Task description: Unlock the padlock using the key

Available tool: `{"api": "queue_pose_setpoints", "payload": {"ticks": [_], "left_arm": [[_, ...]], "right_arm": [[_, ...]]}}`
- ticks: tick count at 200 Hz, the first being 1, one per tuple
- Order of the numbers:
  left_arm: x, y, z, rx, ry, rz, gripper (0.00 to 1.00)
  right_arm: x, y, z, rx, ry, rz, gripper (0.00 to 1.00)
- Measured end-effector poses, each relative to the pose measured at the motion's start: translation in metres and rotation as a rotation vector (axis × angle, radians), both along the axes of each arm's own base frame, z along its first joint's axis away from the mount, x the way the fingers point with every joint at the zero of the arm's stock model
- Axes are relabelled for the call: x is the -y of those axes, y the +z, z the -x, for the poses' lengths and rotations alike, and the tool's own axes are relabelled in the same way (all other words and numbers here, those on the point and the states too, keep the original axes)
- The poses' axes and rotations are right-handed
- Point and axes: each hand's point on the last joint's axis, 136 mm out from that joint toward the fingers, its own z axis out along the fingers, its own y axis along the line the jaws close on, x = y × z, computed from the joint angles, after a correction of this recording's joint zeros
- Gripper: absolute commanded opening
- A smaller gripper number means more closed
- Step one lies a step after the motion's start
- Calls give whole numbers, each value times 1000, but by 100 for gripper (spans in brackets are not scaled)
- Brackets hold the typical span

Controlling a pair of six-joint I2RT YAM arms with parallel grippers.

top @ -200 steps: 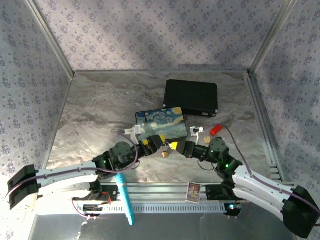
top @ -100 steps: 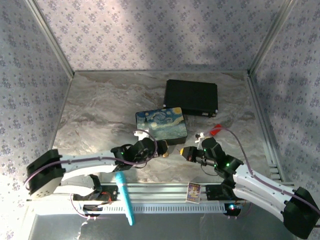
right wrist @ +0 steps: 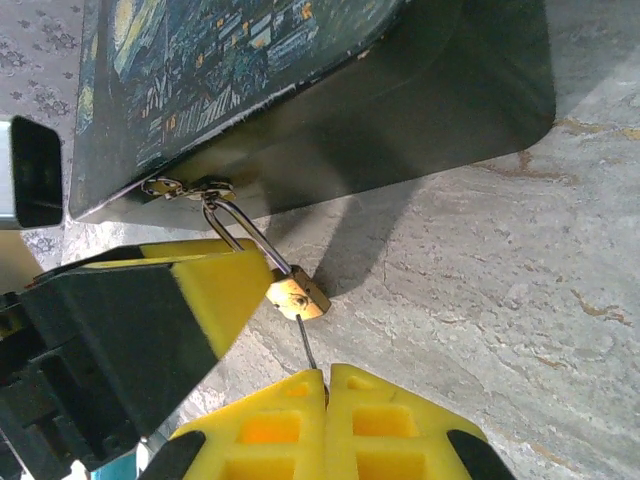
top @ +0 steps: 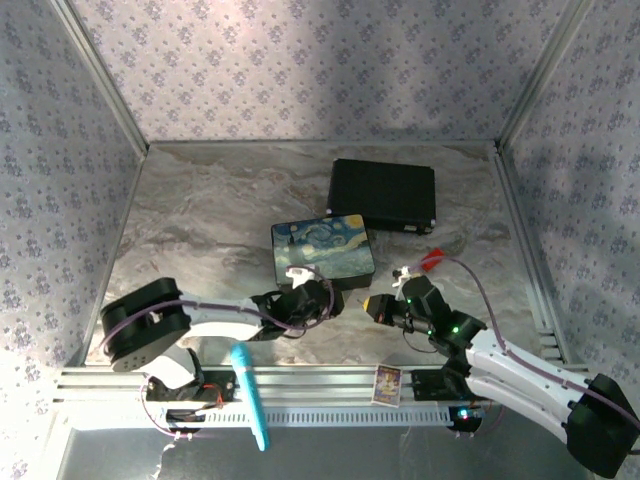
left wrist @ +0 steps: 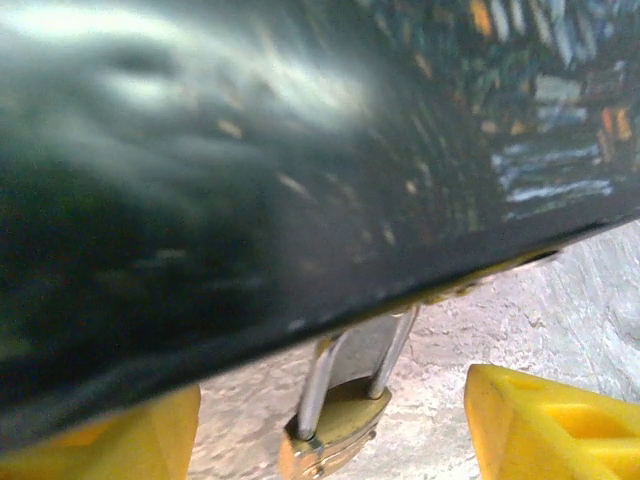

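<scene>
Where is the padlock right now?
In the left wrist view the padlock hangs by its shackle from the painted box's edge, between the left fingers. In the right wrist view it sits just above the right fingers.

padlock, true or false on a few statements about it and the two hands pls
1. The padlock hangs from the latch of the box. True.
2. The left hand is open, with one finger on each side of the padlock. True.
3. The right hand is open and empty. False: it is shut on the key, whose blade points at the padlock's underside.
4. The shackle has sprung out of the padlock's body. False: both legs sit in the body.
</scene>
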Motion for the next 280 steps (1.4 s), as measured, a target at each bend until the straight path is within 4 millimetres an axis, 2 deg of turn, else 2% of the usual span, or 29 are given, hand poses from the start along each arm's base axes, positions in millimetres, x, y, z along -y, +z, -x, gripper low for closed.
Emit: {"api": "queue_pose_setpoints", "payload": {"ticks": [18,64,82,115,132,151,168,194,240,280], "left_arm": [[5,-4,0,1,-14,6,65],[10,-9,-4,4,-6,7,46],[10,-10,-5,0,8,11,43],[17,-6,-5,-16,19,70,13],[19,-5,-4,-20,20,90,7],[20,-4,-4,-31,26,106,6],[20,-4,-4,-34,29,109,0],[20,-3,-4,-39,43,137,0],[22,10,-4,-48,25,291,0],[25,23,-17,-29,66,403,0]], "right_arm": [[1,-1,0,-2,0,3,0],[1,-7,1,-11,-3,10,0],[2,-13,1,-23,-5,16,0],[1,-18,1,-38,-9,17,0],[-2,-19,1,-49,-6,3,0],[-7,-24,2,-93,3,-12,0],[-9,-32,2,-134,-1,-11,0],[-11,-38,0,-180,-13,-32,0],[-23,-34,-6,-266,-5,-161,0],[-18,-21,-16,-280,-9,-252,0]]}}
